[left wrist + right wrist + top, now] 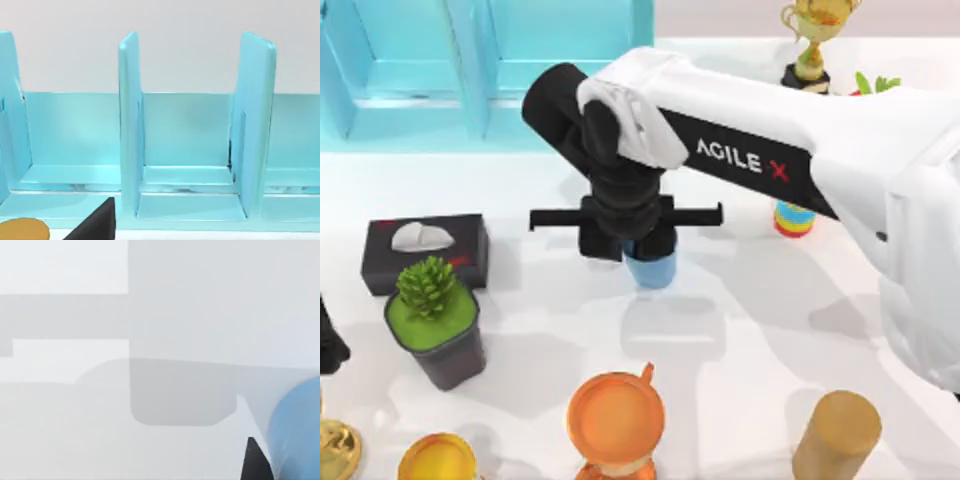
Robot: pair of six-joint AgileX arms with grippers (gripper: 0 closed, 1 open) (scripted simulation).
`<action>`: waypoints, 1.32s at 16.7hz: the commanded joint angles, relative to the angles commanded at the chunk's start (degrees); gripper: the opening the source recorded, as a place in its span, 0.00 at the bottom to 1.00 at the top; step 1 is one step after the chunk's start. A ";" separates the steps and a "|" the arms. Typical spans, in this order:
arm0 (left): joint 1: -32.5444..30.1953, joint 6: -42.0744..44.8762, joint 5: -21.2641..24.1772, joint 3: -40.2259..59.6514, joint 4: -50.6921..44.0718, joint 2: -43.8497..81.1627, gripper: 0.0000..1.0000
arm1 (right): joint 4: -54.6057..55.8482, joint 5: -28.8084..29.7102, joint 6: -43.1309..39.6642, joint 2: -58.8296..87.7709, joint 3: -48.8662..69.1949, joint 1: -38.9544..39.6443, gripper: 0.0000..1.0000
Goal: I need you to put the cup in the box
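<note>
a: largest first. the box (pixel 490 70), light blue with upright dividers, sits at eleven o'clock on the table (pixel 740 330). the right arm reaches across to centre.

b: its right gripper (pixel 638 245)?

a: over the cup (pixel 651 270), a small blue tumbler just past centre toward six. whether the jaws grip it, i cannot tell.

b: left gripper (pixel 328 345)?

a: parked at nine o'clock; finger state undetermined.

b: advice?

a: confirm a firm hold, lift clear, carry toward eleven, lower between dividers.

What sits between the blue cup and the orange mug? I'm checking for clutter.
Nothing: the top view shows bare white table between the cup and the orange mug.
</note>
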 joint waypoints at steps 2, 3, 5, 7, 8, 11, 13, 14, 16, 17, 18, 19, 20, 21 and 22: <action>0.00 0.00 0.00 0.00 0.00 0.00 1.00 | 0.00 0.00 0.00 0.00 0.00 0.00 0.00; 0.00 0.00 0.00 0.00 0.00 0.00 1.00 | 0.00 0.00 0.00 0.00 0.00 0.00 0.00; 0.00 0.00 0.00 0.00 0.00 0.00 1.00 | 0.00 0.00 0.00 0.00 0.00 0.00 0.00; 0.00 0.00 0.00 0.00 0.00 0.00 1.00 | 0.00 0.00 0.00 0.00 0.00 0.00 0.00; 0.00 0.00 0.00 0.00 0.00 0.00 1.00 | 0.00 0.00 0.00 0.00 0.00 0.00 0.00; 0.00 0.00 0.00 0.00 0.00 0.00 1.00 | 0.05 -0.41 -0.83 -0.97 -0.08 -0.47 0.00; 0.00 0.00 0.00 0.00 0.00 0.00 1.00 | 0.20 -2.14 -3.90 -4.08 0.14 -3.35 0.00; 0.00 0.00 0.00 0.00 0.00 0.00 1.00 | 0.15 -3.28 -6.29 -6.56 -0.11 -5.73 0.00; 0.00 0.00 0.00 0.00 0.00 0.00 1.00 | -0.53 -5.65 -12.64 -12.79 -1.71 -11.99 0.00; 0.00 0.00 0.00 0.00 0.00 0.00 1.00 | -1.22 -6.78 -16.58 -16.27 -3.15 -15.90 0.00; 0.00 0.00 0.00 0.00 0.00 0.00 1.00 | -2.09 -7.81 -20.88 -19.79 -5.01 -20.25 0.00; 0.00 0.00 0.00 0.00 0.00 0.00 1.00 | -3.10 -8.74 -25.48 -23.34 -7.35 -24.95 0.00; 0.00 0.00 0.00 0.00 0.00 0.00 1.00 | -4.24 -9.51 -30.30 -26.89 -10.17 -29.88 0.00; 0.00 0.00 0.00 0.00 0.00 0.00 1.00 | -5.43 -10.13 -35.19 -30.39 -13.27 -34.87 0.00; 0.00 0.00 0.00 0.00 0.00 0.00 1.00 | -6.58 -10.63 -40.03 -33.73 -16.48 -39.83 0.00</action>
